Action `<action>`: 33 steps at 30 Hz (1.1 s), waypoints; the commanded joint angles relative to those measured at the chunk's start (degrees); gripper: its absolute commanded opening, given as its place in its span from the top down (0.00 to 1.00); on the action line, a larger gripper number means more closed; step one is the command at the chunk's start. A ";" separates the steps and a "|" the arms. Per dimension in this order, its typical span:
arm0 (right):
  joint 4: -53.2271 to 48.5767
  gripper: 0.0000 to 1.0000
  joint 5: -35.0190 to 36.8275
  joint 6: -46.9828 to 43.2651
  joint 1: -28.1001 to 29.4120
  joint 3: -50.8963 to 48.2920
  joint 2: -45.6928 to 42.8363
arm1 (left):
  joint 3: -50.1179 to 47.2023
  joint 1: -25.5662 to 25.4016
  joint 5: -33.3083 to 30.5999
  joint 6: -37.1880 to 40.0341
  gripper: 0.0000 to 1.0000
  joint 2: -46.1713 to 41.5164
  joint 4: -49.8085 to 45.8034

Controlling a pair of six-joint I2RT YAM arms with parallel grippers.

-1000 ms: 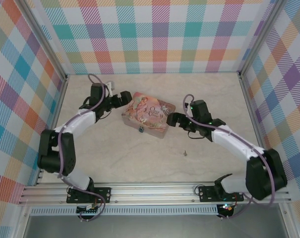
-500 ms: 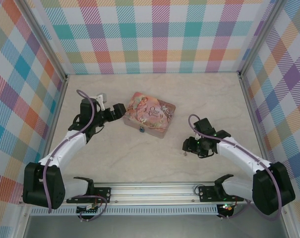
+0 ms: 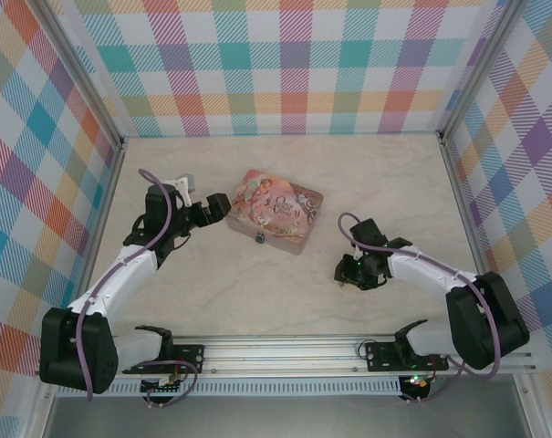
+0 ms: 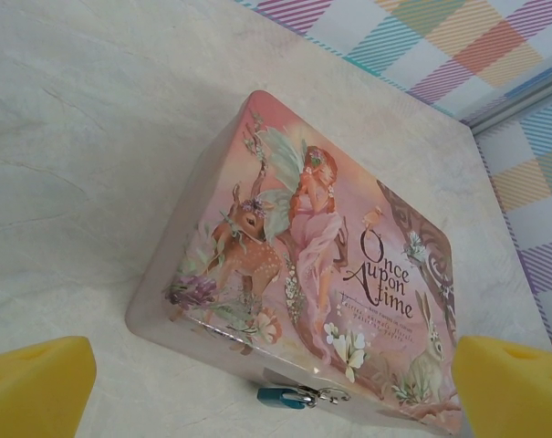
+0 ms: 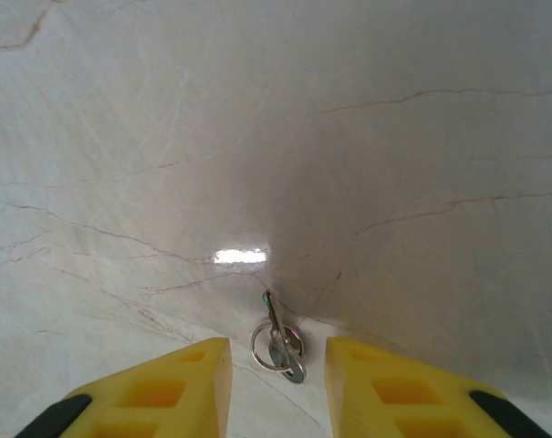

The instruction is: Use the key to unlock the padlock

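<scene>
Tiny key (image 5: 272, 318) on its split ring (image 5: 276, 349), flat on the pale marbled surface (image 5: 394, 137), lying between the right fingers (image 5: 166, 392). Those fingers spread apart and holding nothing, tips low at either side of the ring. Padlock (image 4: 282, 397), teal-bodied, hanging from the clasp on the front wall of the pink "Once Upon a Time" tin (image 4: 303, 237), near the middle of the surface and well apart from the key. Left fingers (image 4: 34, 383) released too, wide apart, raised well above the surface to the left of the tin; not touching it.

Step in hand, by the look of it: picking up the key, with the left arm held still, clear of the tin. Next move, probably: a short drop and a squeeze across the ring or head, leaving the blade free for the keyhole. Thin flat metal on a slick surface, so likely to skid away from the pads.

Bare surface all round the key. Tin and checked walls (image 3: 294, 64) well clear of it. Aluminium rail (image 3: 285, 351) along the near edge, behind the right arm.
</scene>
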 commanded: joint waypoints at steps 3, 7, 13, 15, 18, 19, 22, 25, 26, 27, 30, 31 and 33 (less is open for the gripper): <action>1.19 0.72 -1.33 -0.19 0.26 -1.20 1.08 | -0.33 -0.03 -0.53 -0.59 0.00 -1.23 -0.19; 0.81 0.77 -1.77 -0.39 0.26 -1.32 1.31 | -0.17 -0.03 -0.32 -0.58 0.00 -1.13 -0.18; 0.97 0.81 -2.73 -0.39 0.33 -1.78 1.52 | -0.25 -0.03 -0.70 -0.44 0.00 -1.19 -0.45; 0.92 0.83 -2.87 -0.37 0.33 -1.87 1.44 | -0.28 0.02 -0.78 -0.38 0.00 -1.27 -0.54; 1.29 0.88 -3.22 -0.36 0.36 -2.05 1.26 | -0.23 -0.04 -0.92 -0.24 0.00 -1.26 -0.71; 1.28 0.91 -3.22 -0.44 0.39 -1.97 1.12 | -0.15 0.01 -1.05 -0.13 0.00 -1.27 -0.83; 0.82 0.96 -2.45 -1.36 0.37 -1.48 -0.44 | 0.03 0.01 -0.96 0.07 0.00 -1.73 -1.07; -0.18 0.97 -0.64 -3.28 0.35 -0.37 -3.71 | 0.45 0.02 -0.60 0.45 0.00 -2.52 -1.62; -0.20 0.97 -0.50 -4.36 0.36 0.15 -5.11 | 0.69 -0.01 -0.20 0.76 0.00 -2.85 -1.60; -0.09 0.98 -0.49 -5.48 0.35 0.69 -6.40 | 0.82 0.03 0.46 0.90 0.00 -3.14 -1.55; 2.47 0.98 -2.21 -11.00 0.43 2.18 -11.03 | 1.07 -0.04 5.36 1.63 0.01 -4.37 0.29; 4.12 0.98 -3.09 -12.93 0.43 2.63 -12.48 | 1.09 -0.04 7.99 1.91 0.04 -4.93 1.49; 8.11 0.98 -5.32 -16.81 0.61 3.06 -15.49 | 1.17 -0.13 13.69 2.07 0.09 -5.81 4.39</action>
